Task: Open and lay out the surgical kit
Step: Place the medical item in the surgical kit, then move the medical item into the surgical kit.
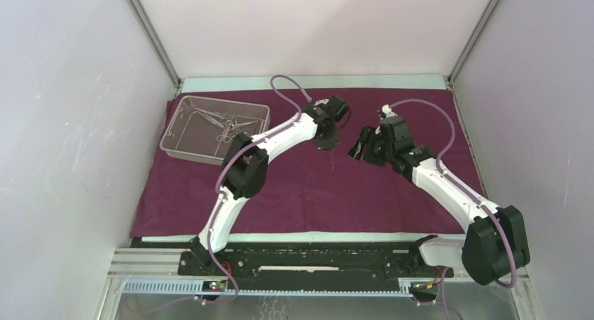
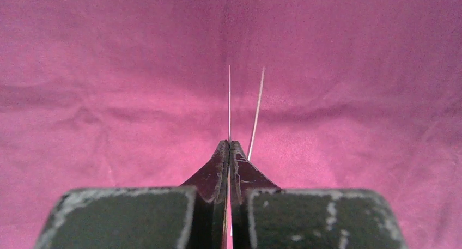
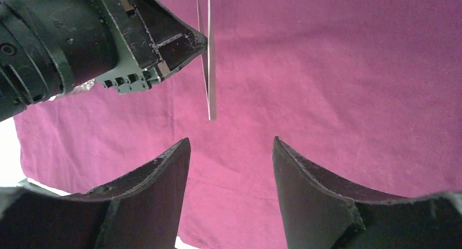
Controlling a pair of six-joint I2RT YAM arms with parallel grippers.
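Note:
The maroon cloth wrap (image 1: 308, 194) lies spread flat over the table. The silver wire-mesh tray (image 1: 175, 127) stands on its far left corner, with scissors and forceps (image 1: 224, 120) inside. My left gripper (image 1: 328, 139) hovers over the cloth's middle, shut on thin steel tweezers (image 2: 256, 110) whose two prongs point to the back, about level with the cloth. In the right wrist view the tweezers (image 3: 210, 80) are held by the left gripper (image 3: 180, 42). My right gripper (image 1: 357, 150) is just to the right of them, open, with only cloth showing between its fingers (image 3: 163, 172).
Grey enclosure walls stand on the left, right and back. The cloth's near edge ends short of the metal rail (image 1: 315, 260) that carries the arm bases. A pale strip of table (image 1: 315, 82) shows behind the cloth.

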